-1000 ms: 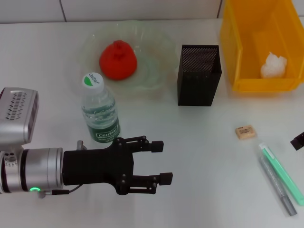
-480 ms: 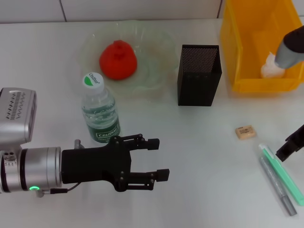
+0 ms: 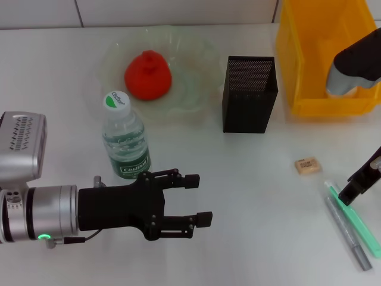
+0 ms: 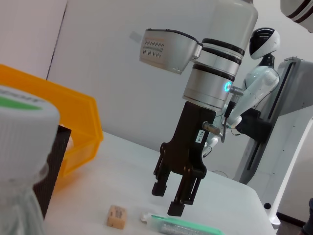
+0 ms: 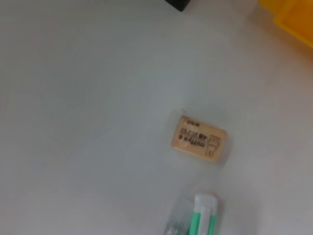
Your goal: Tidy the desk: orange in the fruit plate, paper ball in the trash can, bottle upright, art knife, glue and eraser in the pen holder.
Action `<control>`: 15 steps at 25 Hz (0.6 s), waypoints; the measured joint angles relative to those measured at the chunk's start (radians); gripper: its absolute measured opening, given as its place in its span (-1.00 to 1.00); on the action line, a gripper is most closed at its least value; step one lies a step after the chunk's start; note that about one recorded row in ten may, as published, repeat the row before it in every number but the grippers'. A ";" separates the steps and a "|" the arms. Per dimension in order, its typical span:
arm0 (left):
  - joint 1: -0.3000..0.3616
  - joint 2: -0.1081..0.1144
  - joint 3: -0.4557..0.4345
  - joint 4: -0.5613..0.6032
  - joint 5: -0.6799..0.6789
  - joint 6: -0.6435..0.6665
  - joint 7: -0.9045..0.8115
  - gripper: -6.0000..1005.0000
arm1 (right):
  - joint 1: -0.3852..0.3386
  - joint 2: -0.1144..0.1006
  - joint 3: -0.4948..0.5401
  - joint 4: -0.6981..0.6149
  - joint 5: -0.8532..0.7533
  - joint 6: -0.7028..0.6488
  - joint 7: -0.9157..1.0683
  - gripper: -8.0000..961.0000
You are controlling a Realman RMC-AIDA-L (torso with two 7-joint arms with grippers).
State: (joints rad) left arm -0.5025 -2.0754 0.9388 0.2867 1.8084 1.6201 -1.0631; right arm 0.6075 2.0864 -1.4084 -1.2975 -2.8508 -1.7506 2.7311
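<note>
The orange point(image 3: 147, 74) lies in the clear fruit plate point(image 3: 196, 101). The bottle point(image 3: 125, 134) stands upright, its cap close in the left wrist view point(image 4: 24, 110). My left gripper point(image 3: 199, 198) is open and empty, just front-right of the bottle. The eraser point(image 3: 308, 165), green glue point(image 3: 357, 223) and grey art knife point(image 3: 348, 235) lie at the right. My right gripper point(image 4: 167, 199) is open, hovering just above the glue's point(image 4: 186, 226) capped end, beside the eraser point(image 4: 116, 217). The right wrist view shows the eraser point(image 5: 199, 138) and glue point(image 5: 203, 218). The paper ball is hidden behind my right arm.
The black mesh pen holder point(image 3: 250, 95) stands mid-table. The yellow trash bin point(image 3: 315, 59) sits at the back right, with my right arm point(image 3: 357, 59) in front of it. White table between the bottle and the eraser is bare.
My right arm has come in from the right and lowered its gripper over the glue, now covering the paper ball in the bin. My left gripper has drawn back slightly.
</note>
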 joint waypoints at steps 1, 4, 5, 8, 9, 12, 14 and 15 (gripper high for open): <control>0.000 0.000 0.000 0.000 0.000 -0.002 0.000 0.60 | 0.001 0.000 -0.006 0.001 0.001 0.001 0.002 0.36; -0.001 0.000 0.000 0.000 0.000 -0.009 0.000 0.60 | 0.007 0.001 -0.024 0.010 0.003 0.004 0.011 0.35; -0.001 0.000 0.000 0.000 0.000 -0.012 0.001 0.60 | 0.012 0.001 -0.033 0.019 0.003 0.009 0.014 0.35; -0.001 0.000 0.000 0.000 0.000 -0.013 0.002 0.60 | 0.016 0.001 -0.040 0.026 0.004 0.012 0.015 0.35; 0.000 0.000 0.000 0.000 0.000 -0.013 0.002 0.60 | 0.018 0.001 -0.043 0.027 0.004 0.013 0.017 0.35; 0.002 0.000 0.000 0.000 0.000 -0.014 0.003 0.60 | 0.023 0.001 -0.055 0.030 0.014 0.015 0.023 0.35; 0.002 0.000 0.000 -0.001 0.000 -0.015 0.003 0.60 | 0.024 0.001 -0.058 0.032 0.021 0.017 0.024 0.35; 0.002 0.000 0.000 -0.001 0.000 -0.016 0.003 0.60 | 0.027 0.001 -0.065 0.041 0.033 0.021 0.025 0.35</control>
State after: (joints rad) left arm -0.5001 -2.0754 0.9387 0.2858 1.8085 1.6039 -1.0600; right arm 0.6344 2.0878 -1.4733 -1.2568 -2.8175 -1.7296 2.7562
